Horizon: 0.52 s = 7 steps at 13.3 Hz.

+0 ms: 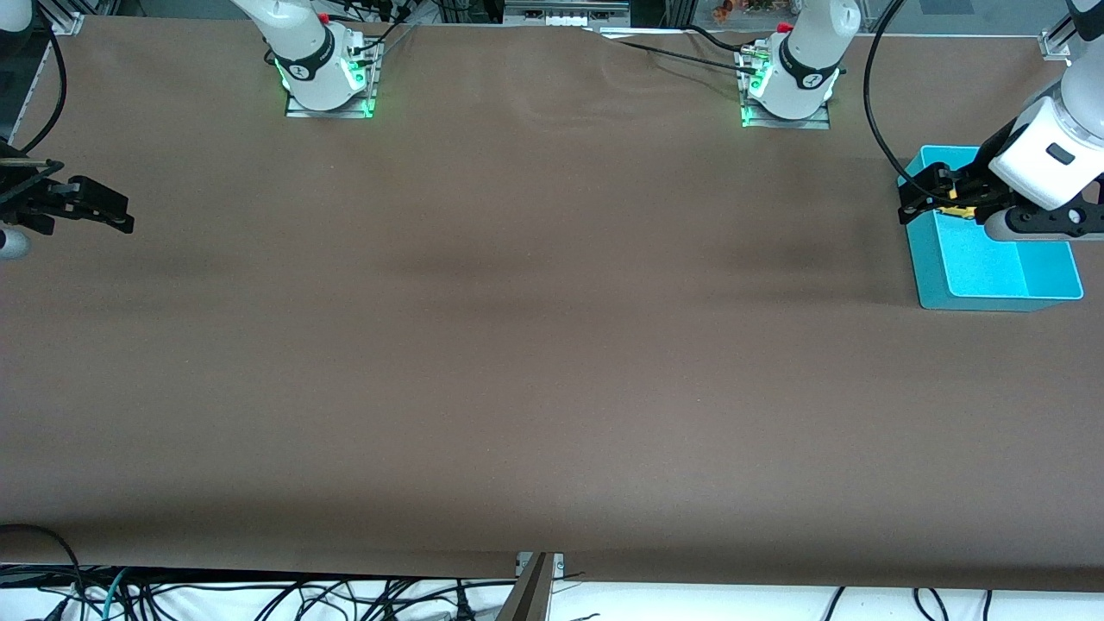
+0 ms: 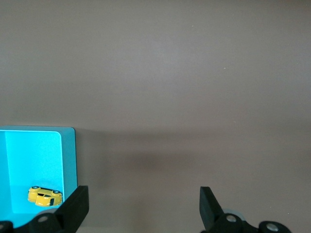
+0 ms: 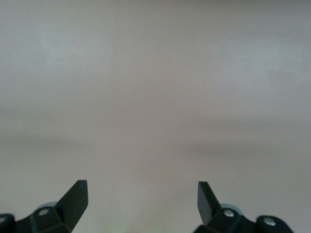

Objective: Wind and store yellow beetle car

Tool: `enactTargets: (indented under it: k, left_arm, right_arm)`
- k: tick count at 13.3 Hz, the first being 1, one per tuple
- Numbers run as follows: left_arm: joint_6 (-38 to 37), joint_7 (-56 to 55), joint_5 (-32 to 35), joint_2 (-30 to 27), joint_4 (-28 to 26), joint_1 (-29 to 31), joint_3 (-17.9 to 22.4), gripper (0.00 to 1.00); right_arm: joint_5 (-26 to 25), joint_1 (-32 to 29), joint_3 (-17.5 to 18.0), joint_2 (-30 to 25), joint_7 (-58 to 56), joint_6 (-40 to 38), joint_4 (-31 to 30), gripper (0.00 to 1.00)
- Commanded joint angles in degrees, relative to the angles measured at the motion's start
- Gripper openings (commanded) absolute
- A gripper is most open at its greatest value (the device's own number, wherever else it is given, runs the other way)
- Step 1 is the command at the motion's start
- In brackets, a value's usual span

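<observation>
1. The yellow beetle car [image 2: 44, 195], small, glossy and round-bodied with dark windows, lies inside the turquoise bin [image 1: 992, 276], close to one of its corners.
2. The bin is a smooth rectangular plastic tray with rounded corners and low walls, sitting at the left arm's end of the counter [image 1: 517, 345].
3. The left gripper [image 1: 927, 197] hangs over the bin's edge, its black angular fingers [image 2: 77, 204] spread wide and holding nothing.
4. The counter around the bin is covered in a matte brown sheet with faint ripples.
5. The right gripper [image 1: 99, 207] waits over the right arm's end of the counter, well apart from the bin, its fingers wide and bare.
</observation>
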Motion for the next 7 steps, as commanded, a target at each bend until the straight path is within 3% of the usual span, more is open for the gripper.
enactTargets:
  k: [1, 7]
  left_arm:
    - [-1.38, 1.28, -0.39, 1.0, 1.59, 0.2, 0.09, 1.0]
    - [-1.38, 1.36, -0.48, 0.91, 1.14, 0.64, 0.09, 1.0]
  right_arm:
    - [0.67, -0.24, 0.08, -0.48, 0.82, -0.01, -0.24, 1.0]
    - [0.67, -0.24, 0.08, -0.48, 0.91, -0.01, -0.24, 1.0]
